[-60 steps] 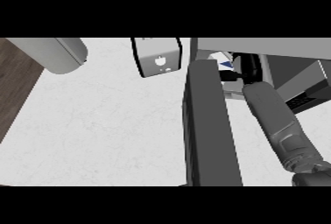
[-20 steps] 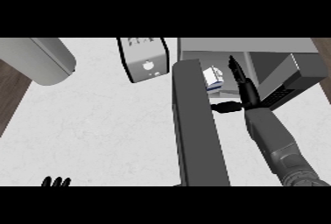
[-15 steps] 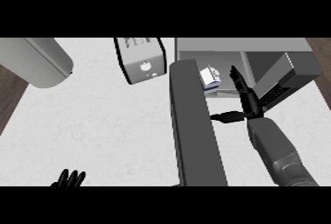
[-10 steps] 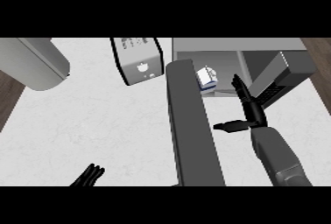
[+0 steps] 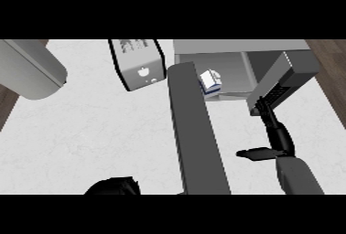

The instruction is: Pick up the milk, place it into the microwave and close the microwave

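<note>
a white, faintly marbled counter (image 5: 88,137) fills the left and middle of the frame; dark wood floor shows at its far left and upper right edges; on it, at upper left, a grey rounded appliance (image 5: 30,68); at upper middle a white box-shaped device (image 5: 138,64); at upper right the open microwave (image 5: 236,55), its dark door (image 5: 196,132) reaching down the middle.

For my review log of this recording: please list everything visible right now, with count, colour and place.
Milk carton: one, white and blue, inside the open microwave.
Microwave: one, grey, top right, cavity exposed.
Microwave door: one, dark grey, swung open, running down the middle.
Toaster-like appliance: one, white and black, top centre.
Rounded container: one, grey, top left.
Counter: one, white.
Right hand: black, open, in front of the microwave.
Left hand: black, lower edge.
</note>
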`<state>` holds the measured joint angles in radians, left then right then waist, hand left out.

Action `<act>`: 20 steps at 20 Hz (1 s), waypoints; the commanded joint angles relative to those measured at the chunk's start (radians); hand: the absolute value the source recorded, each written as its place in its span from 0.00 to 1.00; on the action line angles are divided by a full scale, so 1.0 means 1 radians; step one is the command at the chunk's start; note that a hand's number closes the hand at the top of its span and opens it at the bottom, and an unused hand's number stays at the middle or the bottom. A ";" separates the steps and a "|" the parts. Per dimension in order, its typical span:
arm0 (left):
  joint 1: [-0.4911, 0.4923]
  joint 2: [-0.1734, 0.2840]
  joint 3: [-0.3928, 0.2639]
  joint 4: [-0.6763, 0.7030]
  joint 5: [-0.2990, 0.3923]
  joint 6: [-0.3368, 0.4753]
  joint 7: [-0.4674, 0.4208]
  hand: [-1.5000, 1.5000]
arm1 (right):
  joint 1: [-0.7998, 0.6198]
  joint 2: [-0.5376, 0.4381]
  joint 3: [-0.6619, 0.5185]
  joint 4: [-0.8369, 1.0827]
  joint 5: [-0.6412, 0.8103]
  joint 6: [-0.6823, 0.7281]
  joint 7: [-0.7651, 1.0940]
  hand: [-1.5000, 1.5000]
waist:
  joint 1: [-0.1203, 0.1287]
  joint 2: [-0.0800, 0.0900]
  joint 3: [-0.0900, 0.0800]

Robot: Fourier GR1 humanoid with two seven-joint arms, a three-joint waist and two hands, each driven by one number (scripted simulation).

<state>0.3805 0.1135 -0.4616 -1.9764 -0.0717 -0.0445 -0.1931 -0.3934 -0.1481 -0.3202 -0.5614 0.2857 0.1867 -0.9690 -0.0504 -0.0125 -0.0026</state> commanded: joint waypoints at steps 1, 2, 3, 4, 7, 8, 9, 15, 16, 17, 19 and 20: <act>-0.163 -0.029 0.018 0.099 -0.042 0.000 0.093 1.00 | 0.149 -0.015 0.029 -0.164 -0.024 0.084 -0.010 0.00 | -0.001 0.003 0.000; -0.165 -0.027 0.006 0.097 -0.054 -0.001 0.098 1.00 | 0.169 -0.038 0.022 -0.223 -0.053 0.128 0.024 0.00 | -0.005 0.001 -0.001; -0.212 -0.065 -0.015 0.163 -0.100 0.025 0.088 1.00 | 0.210 -0.032 0.021 -0.268 -0.062 0.103 0.023 0.00 | 0.000 0.003 0.000; -0.223 -0.037 0.015 0.186 -0.077 -0.006 0.077 1.00 | 0.271 0.008 0.042 -0.336 -0.060 0.074 0.037 0.00 | 0.003 0.003 0.000; -0.319 -0.088 -0.041 0.222 -0.123 -0.007 0.180 1.00 | 0.312 -0.072 0.019 -0.478 -0.105 0.122 0.141 0.00 | 0.007 0.005 0.000; -0.391 -0.102 -0.010 0.389 -0.097 -0.043 0.131 1.00 | 0.327 -0.042 0.028 -0.465 -0.099 0.097 0.097 0.00 | -0.005 0.011 0.000; -0.414 -0.084 -0.026 0.403 -0.085 -0.093 0.152 1.00 | 0.366 -0.068 0.022 -0.460 -0.105 0.125 0.059 0.00 | -0.019 0.012 0.000; -0.567 -0.112 -0.131 0.719 -0.148 -0.027 0.049 1.00 | 0.470 -0.105 0.000 -0.629 -0.168 0.157 0.115 0.00 | 0.013 0.014 0.001; -0.613 -0.113 -0.147 0.775 -0.084 -0.004 0.041 1.00 | 0.478 -0.124 -0.014 -0.667 -0.207 0.198 0.134 0.00 | -0.004 0.016 0.000; -0.673 -0.113 -0.125 0.817 -0.040 -0.024 0.036 1.00 | 0.528 -0.102 -0.004 -0.703 -0.205 0.182 0.123 0.00 | 0.010 0.015 0.001; -0.696 -0.113 -0.234 0.875 0.020 0.027 -0.021 1.00 | 0.503 -0.102 0.011 -0.749 -0.240 0.216 0.156 0.00 | -0.008 0.017 0.000; -0.711 -0.113 -0.278 0.931 0.001 0.071 -0.090 1.00 | 0.515 -0.135 0.002 -0.693 -0.241 0.245 0.107 0.00 | -0.014 0.021 0.000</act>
<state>-0.2430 0.0091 -0.6241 -1.2133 -0.1175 -0.0452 -0.1828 0.0835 -0.2527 -0.3121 -1.2304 0.0831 0.3381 -0.8131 -0.0530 0.0024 -0.0024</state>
